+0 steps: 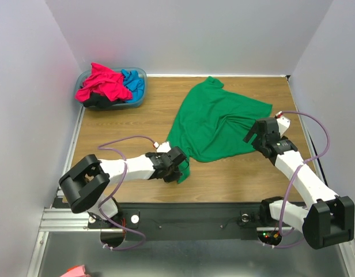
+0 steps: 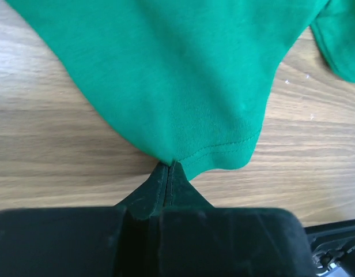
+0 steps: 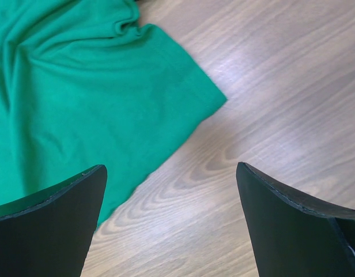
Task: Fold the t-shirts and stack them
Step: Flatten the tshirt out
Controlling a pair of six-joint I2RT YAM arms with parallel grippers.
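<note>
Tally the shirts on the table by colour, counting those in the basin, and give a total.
Green shirt: 1
Pink shirt: 1
Blue shirt: 1
Black shirt: 1, mostly hidden under the pink one
Total: 4

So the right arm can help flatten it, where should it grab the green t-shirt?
Probably the green t-shirt's free corner, lying flat just ahead of the open right gripper, coming in from the table side. It juts out thin and clear, and the left gripper holds the hem elsewhere.
</note>
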